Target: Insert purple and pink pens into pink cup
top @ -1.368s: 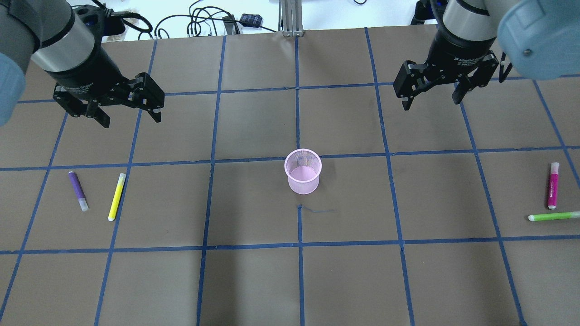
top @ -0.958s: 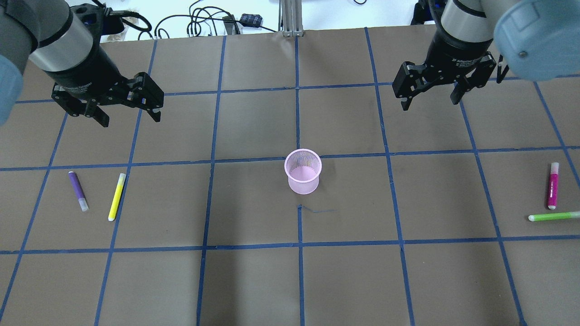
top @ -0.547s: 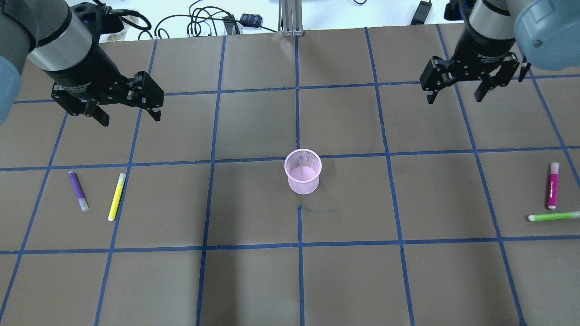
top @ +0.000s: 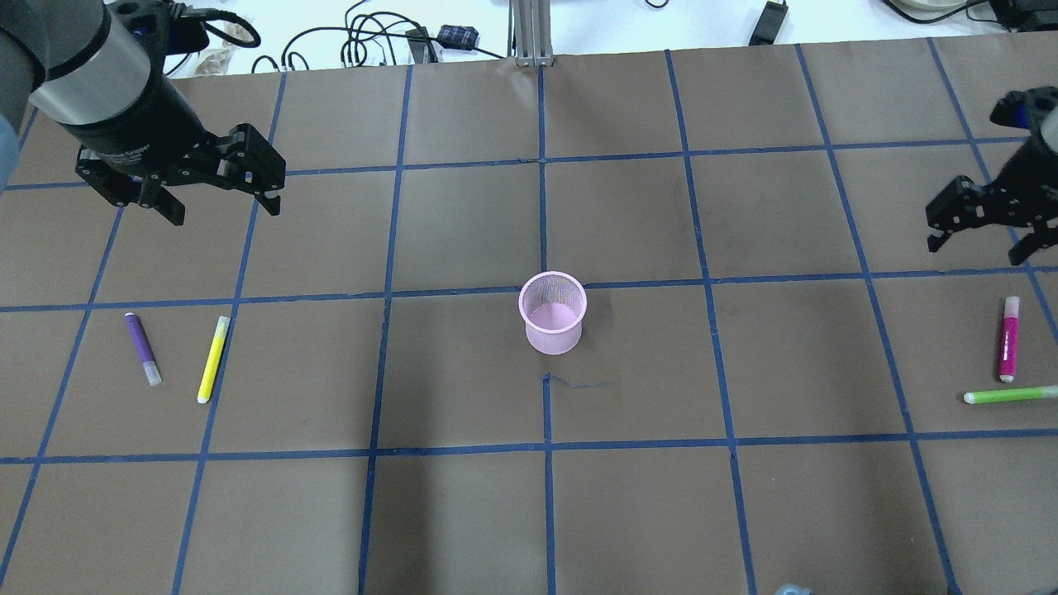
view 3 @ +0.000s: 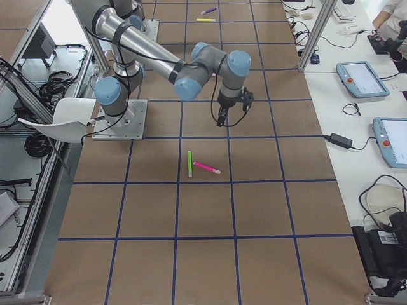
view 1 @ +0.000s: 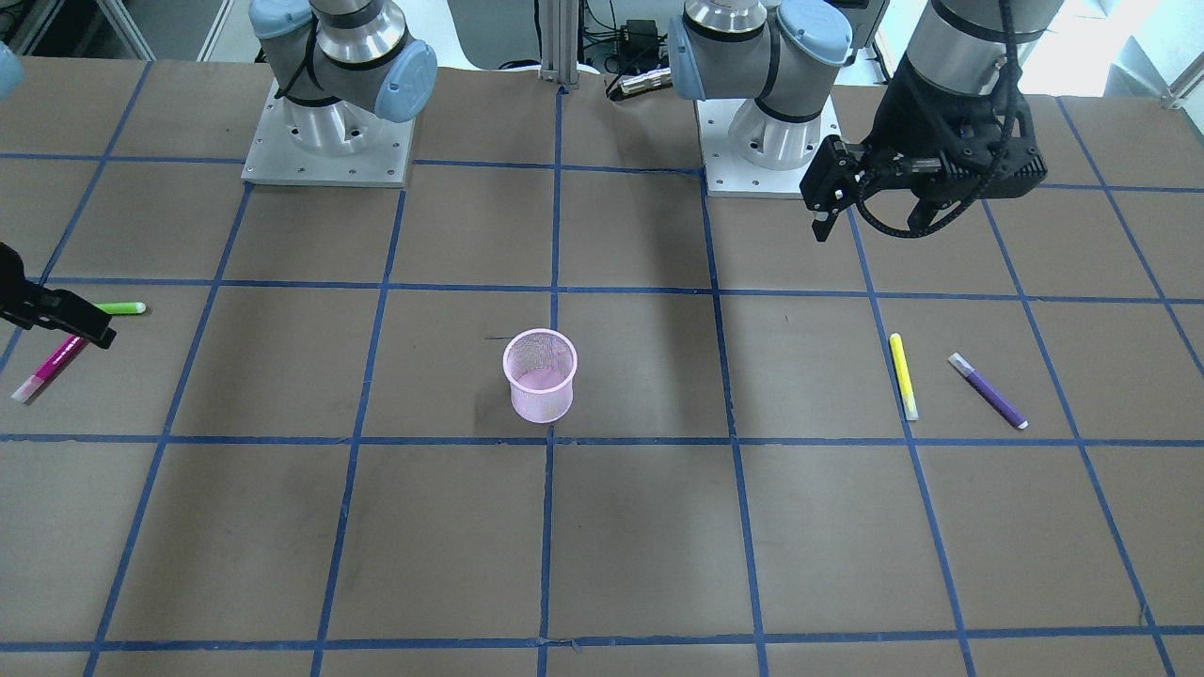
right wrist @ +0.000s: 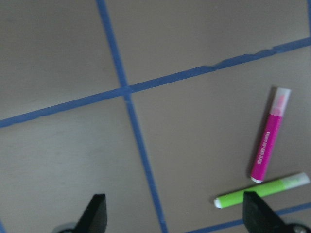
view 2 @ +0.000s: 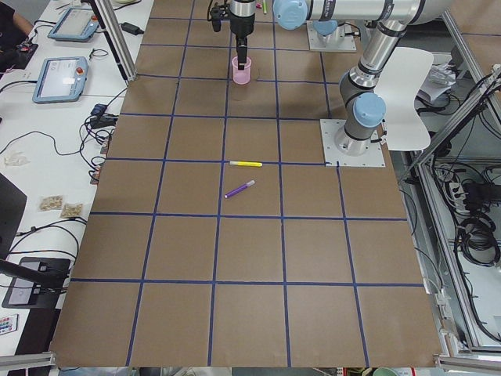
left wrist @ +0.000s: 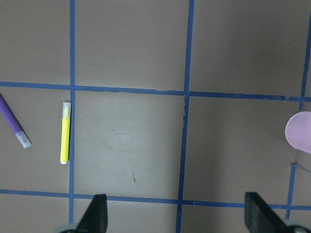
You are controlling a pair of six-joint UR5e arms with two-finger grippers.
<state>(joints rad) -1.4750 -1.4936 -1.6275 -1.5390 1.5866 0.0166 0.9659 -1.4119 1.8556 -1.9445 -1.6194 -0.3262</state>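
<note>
Looking across the surface (top: 463, 512), we find the pink cup (top: 553, 312) upright; the purple pen (top: 142, 348) lies well to its left, the pink pen (top: 1008, 338) well to its right. The left end effector (top: 225, 211) and right end effector (top: 975, 248) hover with fingers spread apart, flanking the cup.

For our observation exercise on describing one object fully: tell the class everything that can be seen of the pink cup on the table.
The pink cup is a small round pen holder that looks like fine wire mesh, with a solid rim and a slightly narrower base. It stands upright, mouth open upward, and looks empty. It sits near the middle of the brown-covered table, close to a crossing of blue tape lines. Only the table touches it.
</note>
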